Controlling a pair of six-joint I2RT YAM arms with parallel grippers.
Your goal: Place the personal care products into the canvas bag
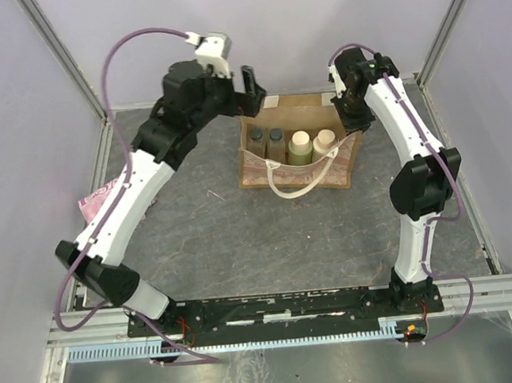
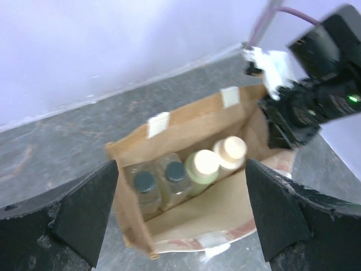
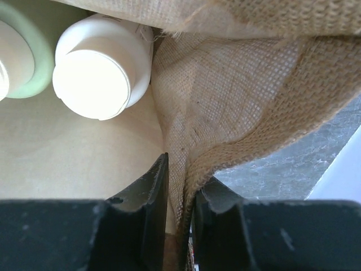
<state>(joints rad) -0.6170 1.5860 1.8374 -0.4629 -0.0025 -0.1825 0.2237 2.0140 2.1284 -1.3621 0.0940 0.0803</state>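
The canvas bag (image 1: 344,168) stands open at the table's middle back. Inside it stand two clear bottles with dark caps (image 1: 257,142) (image 1: 276,142), a yellow-green bottle (image 1: 300,146) and a cream bottle (image 1: 323,142) in a row. They also show in the left wrist view: dark caps (image 2: 145,181) (image 2: 175,171), yellow-green bottle (image 2: 202,165), cream bottle (image 2: 230,151). My left gripper (image 1: 248,83) is open and empty above the bag's left end. My right gripper (image 3: 180,195) is shut on the bag's right wall (image 3: 225,107), next to the cream bottle (image 3: 98,70).
A flat pink packet (image 1: 95,202) lies at the left edge, partly under my left arm. The enclosure's walls and metal frame posts (image 1: 65,56) close in the back and sides.
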